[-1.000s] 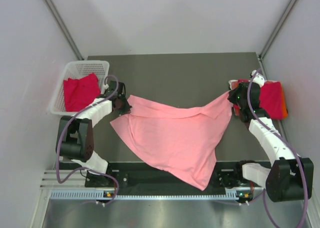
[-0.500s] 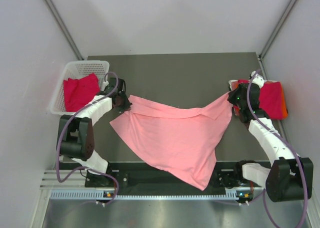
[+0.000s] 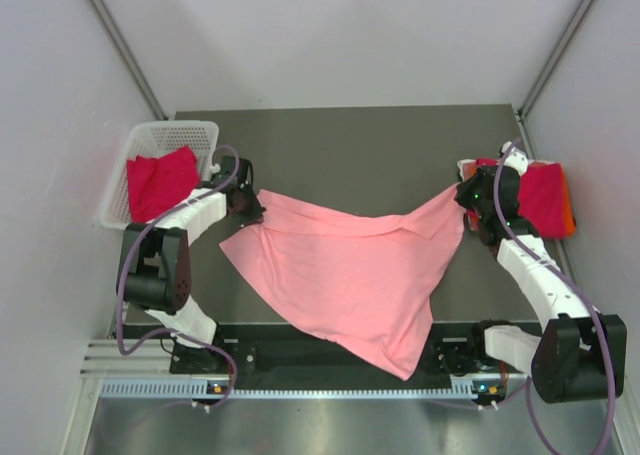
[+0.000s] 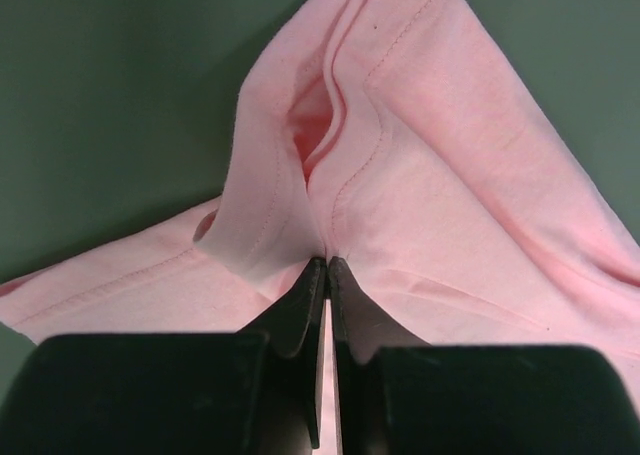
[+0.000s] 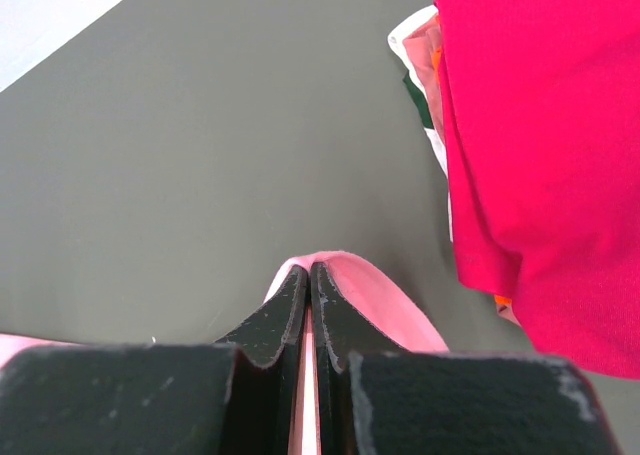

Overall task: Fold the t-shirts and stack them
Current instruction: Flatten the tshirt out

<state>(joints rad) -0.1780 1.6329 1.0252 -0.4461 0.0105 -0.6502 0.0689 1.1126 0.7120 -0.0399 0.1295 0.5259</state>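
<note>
A salmon-pink t-shirt (image 3: 350,270) hangs stretched between both grippers over the dark table and drapes toward the near edge. My left gripper (image 3: 247,203) is shut on its left corner; the left wrist view shows the fingertips (image 4: 312,275) pinching a hemmed fold of the pink t-shirt (image 4: 430,205). My right gripper (image 3: 468,193) is shut on the right corner, with pink cloth (image 5: 370,295) pinched between its fingertips (image 5: 295,287). A crimson t-shirt (image 3: 545,200) lies folded on a stack at the right edge, with orange and white ones showing beneath it (image 5: 430,85). Another crimson t-shirt (image 3: 158,183) lies in the basket.
A white plastic mesh basket (image 3: 165,135) stands at the left edge of the table (image 3: 350,145). White walls close in on both sides and the back. The arm bases sit at the near edge.
The left gripper has shifted very slightly; the shirt's left corner has moved with it. The right arm and the stack have not moved.
</note>
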